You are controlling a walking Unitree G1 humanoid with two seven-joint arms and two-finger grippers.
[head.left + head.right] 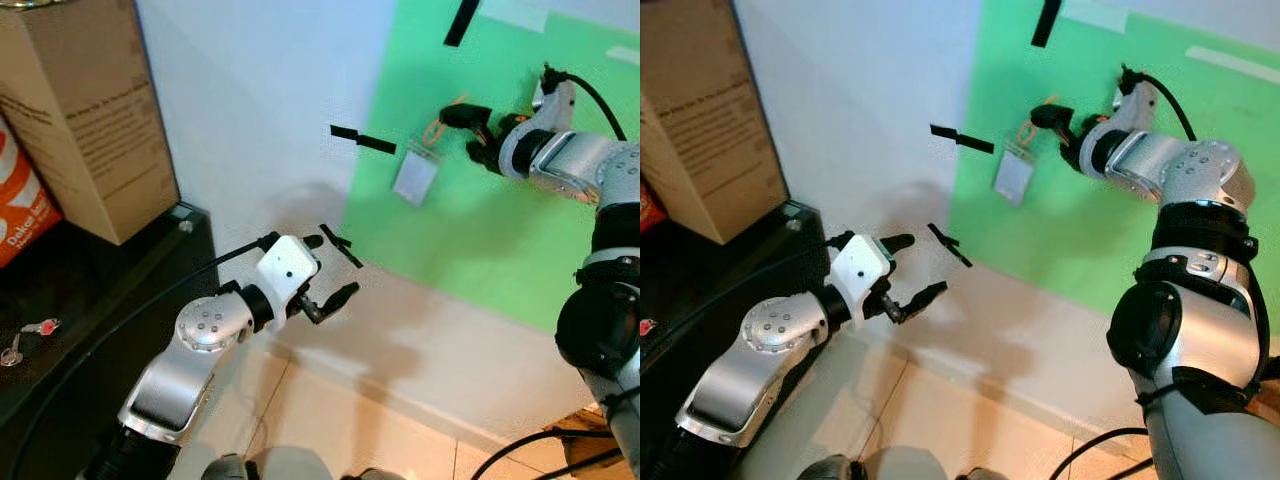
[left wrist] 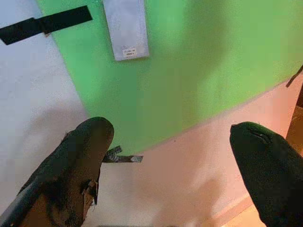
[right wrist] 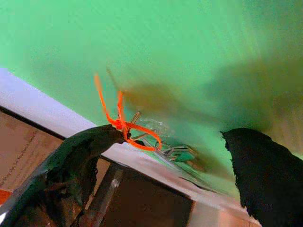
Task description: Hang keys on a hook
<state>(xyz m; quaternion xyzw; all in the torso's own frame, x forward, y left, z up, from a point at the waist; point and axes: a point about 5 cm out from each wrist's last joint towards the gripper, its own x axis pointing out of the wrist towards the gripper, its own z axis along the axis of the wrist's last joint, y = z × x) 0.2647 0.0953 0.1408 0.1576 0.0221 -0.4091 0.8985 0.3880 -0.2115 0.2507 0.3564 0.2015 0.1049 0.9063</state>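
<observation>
Against the green panel (image 1: 480,230) on the wall, the right gripper (image 1: 470,130) is raised at about two o'clock in the head views, with the keys (image 1: 432,135) just off its fingertips. From the orange loop (image 3: 124,124) a clear tag (image 1: 414,176) dangles toward seven o'clock. The wrist camera shows the right fingers (image 3: 80,156) spread wide, the loop caught on one of them rather than pinched between both. No hook can be made out under the loop, so whether it has caught is unclear. To do this step well, I judge the arm should keep the loop pressed to the panel, let it take the tag's weight, and retreat slowly along the finger's own line. Near the centre of the head views the left gripper (image 1: 325,280) hovers with fingers apart, holding nothing.
</observation>
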